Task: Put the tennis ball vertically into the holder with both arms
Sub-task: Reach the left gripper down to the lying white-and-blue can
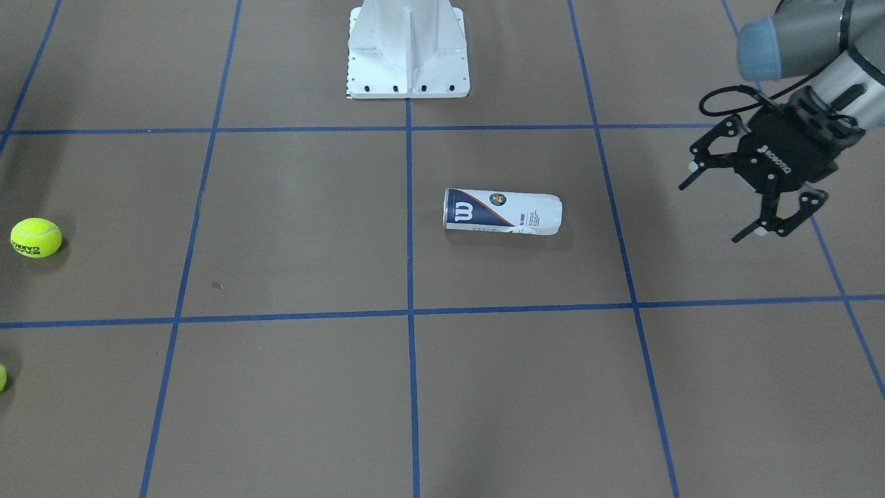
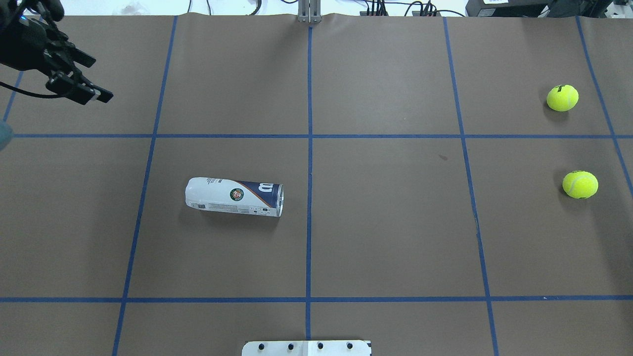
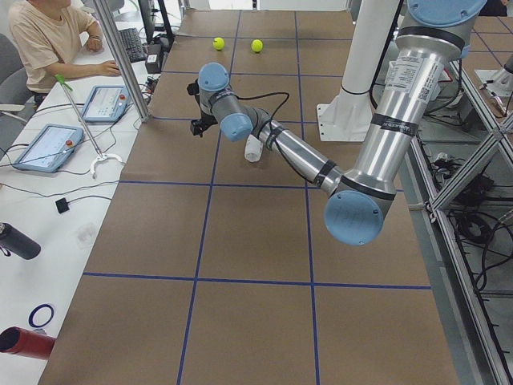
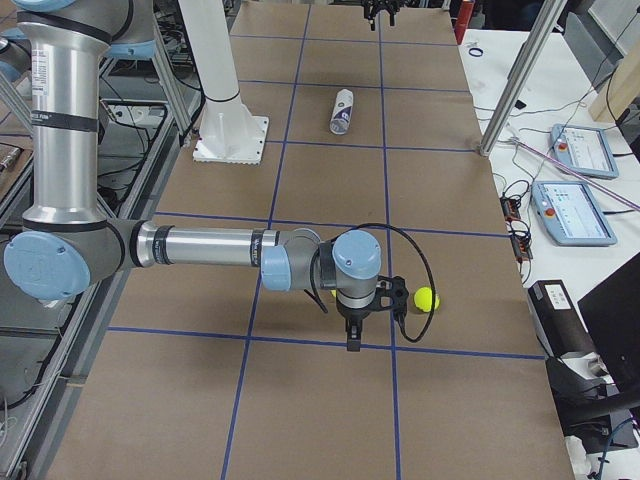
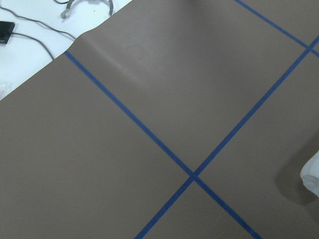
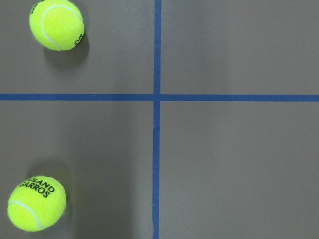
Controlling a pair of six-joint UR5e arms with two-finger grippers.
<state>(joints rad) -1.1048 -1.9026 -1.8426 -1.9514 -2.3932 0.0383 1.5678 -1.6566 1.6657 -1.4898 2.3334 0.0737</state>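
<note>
The holder (image 2: 234, 197), a clear can with a white and navy "W" label, lies on its side on the brown table, left of the centre line; it also shows in the front view (image 1: 502, 212). Two yellow tennis balls (image 2: 562, 97) (image 2: 580, 184) rest at the far right, and both show in the right wrist view (image 6: 56, 23) (image 6: 36, 209). My left gripper (image 1: 712, 211) is open and empty, in the air well off the holder's closed end. My right gripper (image 4: 372, 320) hangs over the balls; it is open.
The white flanged pedestal (image 1: 408, 48) stands at the robot's edge of the table. Blue tape lines grid the brown surface. An operator (image 3: 48, 40) sits at a side desk with tablets beyond the table's far edge.
</note>
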